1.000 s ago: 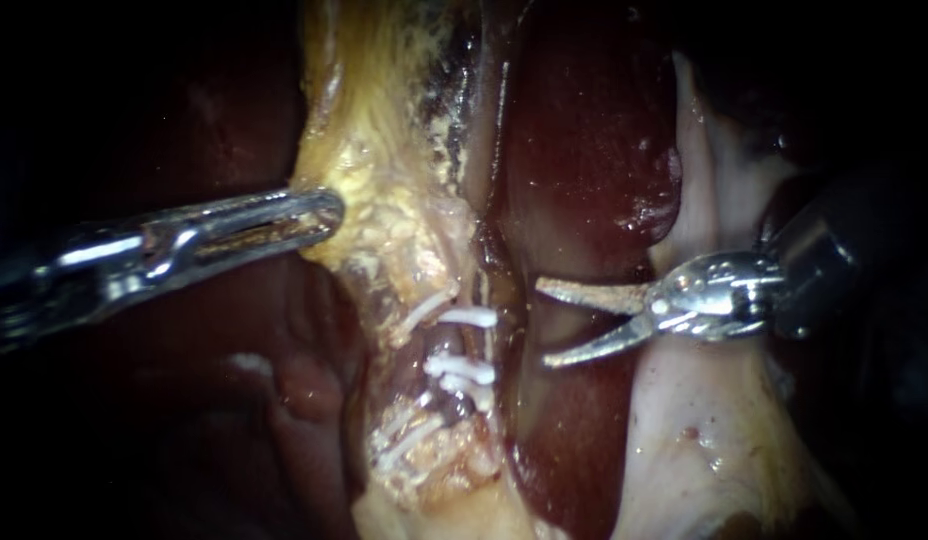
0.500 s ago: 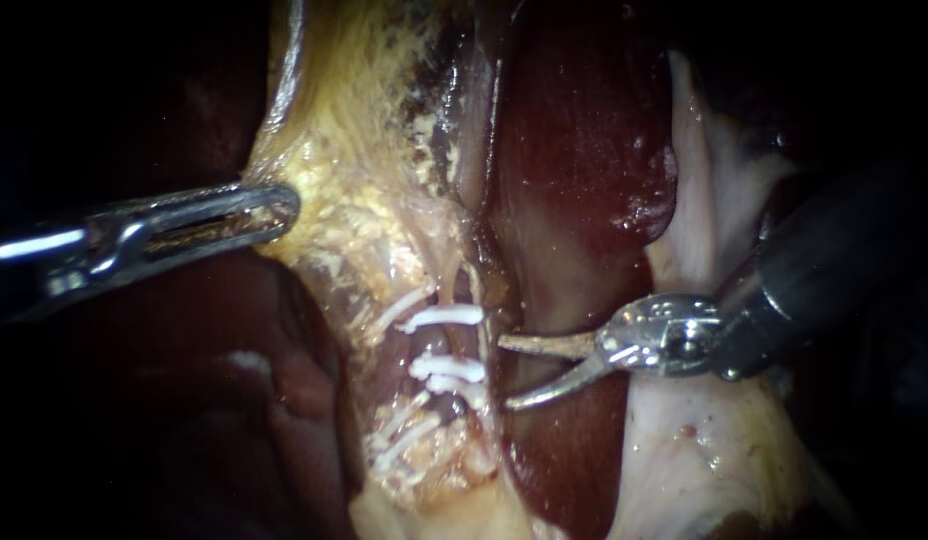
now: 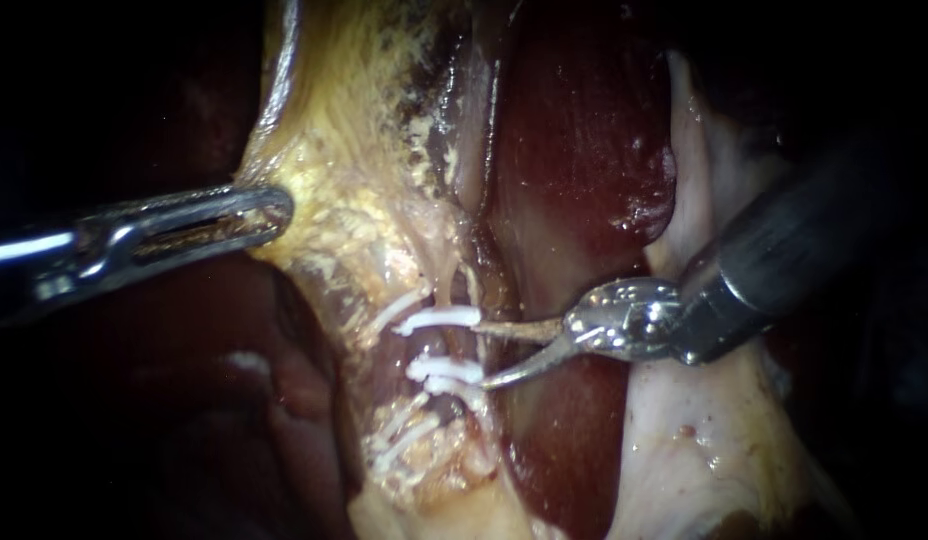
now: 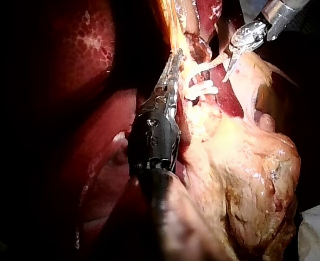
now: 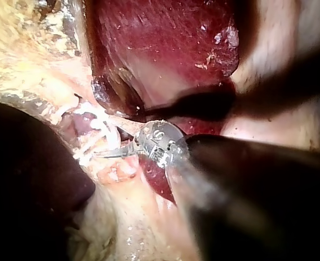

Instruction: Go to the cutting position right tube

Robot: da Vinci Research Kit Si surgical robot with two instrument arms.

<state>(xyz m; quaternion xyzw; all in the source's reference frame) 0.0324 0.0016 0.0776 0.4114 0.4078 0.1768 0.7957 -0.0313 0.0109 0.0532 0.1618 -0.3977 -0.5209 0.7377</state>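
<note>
Now holding the two jaws of the right instrument (image 3: 484, 353) in a narrow V, reaching in from 3 o'clock, setting the tips at the right tube (image 3: 472, 285) between one white clip (image 3: 439, 319) at 12 o'clock and two clips (image 3: 446, 375) at 6 o'clock. Showing further clips lower, at 7 o'clock, too tangled for counting. Clamping the two jaws of the left instrument (image 3: 277, 210) on yellow fatty tissue (image 3: 354, 215) at 9 o'clock, leaving dark liver (image 3: 584, 150) at 1 o'clock.

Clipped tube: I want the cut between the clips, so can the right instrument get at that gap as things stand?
Probably yes. The right instrument has open jaws pointing into the gap between the upper clip and lower clips, tips at the tube, nothing between; the left instrument sits aside.
</note>
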